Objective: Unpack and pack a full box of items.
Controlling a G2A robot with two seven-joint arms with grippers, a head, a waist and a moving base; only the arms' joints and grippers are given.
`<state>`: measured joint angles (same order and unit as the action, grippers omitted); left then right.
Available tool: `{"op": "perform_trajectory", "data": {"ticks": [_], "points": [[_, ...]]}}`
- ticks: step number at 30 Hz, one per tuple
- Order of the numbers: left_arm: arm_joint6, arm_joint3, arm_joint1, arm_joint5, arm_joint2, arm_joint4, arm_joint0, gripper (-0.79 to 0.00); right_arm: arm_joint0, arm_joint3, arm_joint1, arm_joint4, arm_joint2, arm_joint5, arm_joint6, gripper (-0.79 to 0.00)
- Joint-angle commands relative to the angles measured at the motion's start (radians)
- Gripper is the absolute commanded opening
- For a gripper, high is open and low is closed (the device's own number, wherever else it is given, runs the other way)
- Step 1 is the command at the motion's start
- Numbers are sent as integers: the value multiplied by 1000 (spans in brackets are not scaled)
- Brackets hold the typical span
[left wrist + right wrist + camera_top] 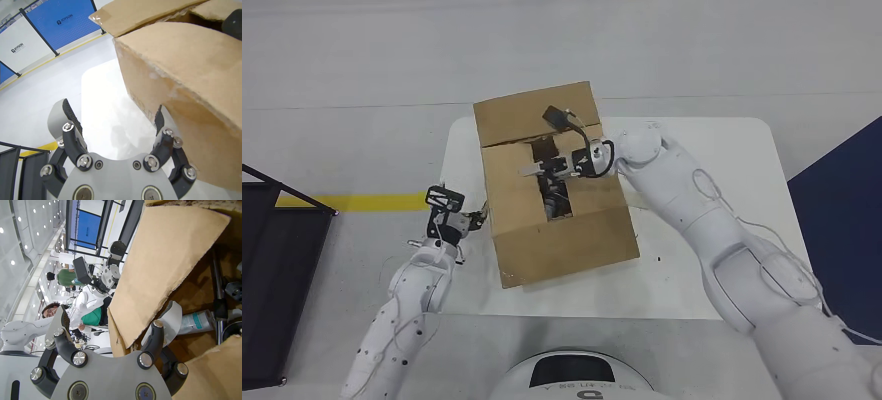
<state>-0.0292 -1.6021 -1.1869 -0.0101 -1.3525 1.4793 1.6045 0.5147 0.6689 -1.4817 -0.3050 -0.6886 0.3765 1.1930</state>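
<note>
The brown cardboard box sits on the white rectangular table, its top flaps parted over a dark, ragged slot. The left end effector is spread wide and holds nothing. The box's side wall stands right against its box-side finger, though I cannot tell if they touch. Bare table lies between and ahead of its fingers, running to a rounded table corner. From above, this end effector hangs over the narrow strip between the box and the table's edge, with little room on its outer side. The right end effector is at the slot, fingers spread and straddling the rough edge of a torn-edged cardboard flap: one finger is outside the box, the other inside, and neither is pinching it. Past the inner finger, the right wrist view looks into the box, where a white plastic pouch with teal print lies just beside that finger and a dark metal rod stands farther in among dark round parts. From above, these contents are a dark patch in the slot. A wider stretch of bare table lies beyond the box on the right arm's side.
</note>
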Motion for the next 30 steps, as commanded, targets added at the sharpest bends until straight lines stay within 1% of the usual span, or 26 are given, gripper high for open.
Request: {"op": "perform_trajectory", "data": {"ticks": [1,6,11,14,16,21,27,30], "points": [[-9,-1,-2,1,15,17,4,0,-7,-16,-11,-11,10,-1,16,0],[-19,-1,-8,7,39,15,2,0,-27,-51,-36,-35,25,10,38,0],[-47,-1,-12,18,43,3,2,0,-32,-82,-54,-162,-10,73,78,0],[-53,0,-13,37,23,-29,2,0,-38,-93,-60,-219,-29,102,118,0],[-56,-1,-14,55,-3,-73,1,0,-45,-95,-66,-244,-34,109,140,0],[-82,-13,-13,94,-86,-167,19,0,-79,-89,-94,-248,-13,98,153,0],[-108,-41,-10,122,-205,-278,59,0,-121,-64,-137,-255,27,90,160,0],[-138,-41,-11,160,-270,-335,78,0,-140,-76,-164,-252,57,90,161,0]]}}
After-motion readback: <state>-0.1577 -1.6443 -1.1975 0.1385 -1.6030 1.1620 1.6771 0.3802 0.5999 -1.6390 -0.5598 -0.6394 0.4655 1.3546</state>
